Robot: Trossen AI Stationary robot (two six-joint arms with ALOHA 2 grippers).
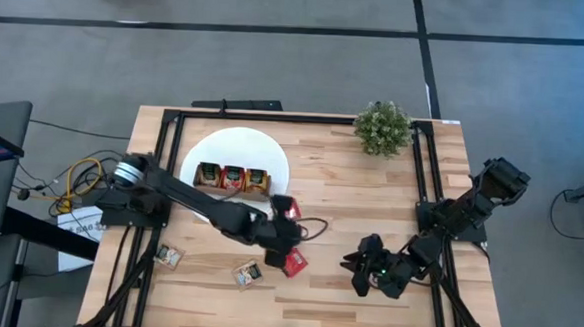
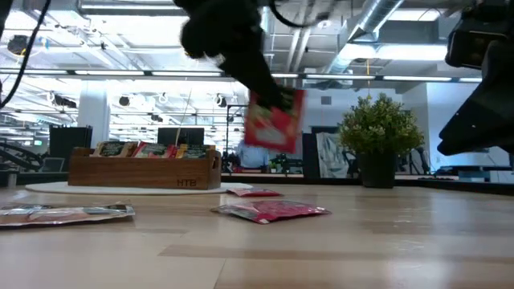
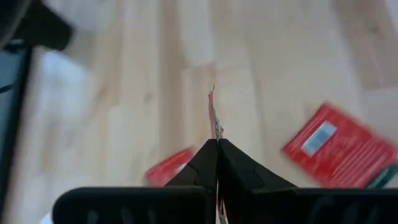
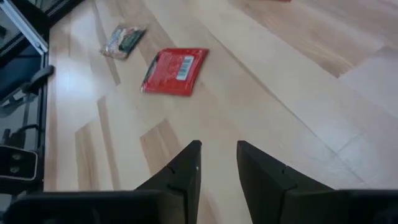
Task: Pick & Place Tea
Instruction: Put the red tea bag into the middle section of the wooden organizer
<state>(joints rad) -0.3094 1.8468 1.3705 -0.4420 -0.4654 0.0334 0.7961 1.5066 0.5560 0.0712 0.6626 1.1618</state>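
A light wooden table [image 1: 351, 187] is seen, framed by black rails. On it are laid a white disc [image 1: 235, 146], a small potted plant [image 1: 382, 128], two red sachets [image 1: 294, 264] near the middle, and two white-and-green sachets [image 1: 247, 272] toward the front-left edge.

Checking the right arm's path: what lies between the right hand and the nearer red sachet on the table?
Only bare wood, as the right wrist view shows, lies between the right hand and the nearer flat red sachet.
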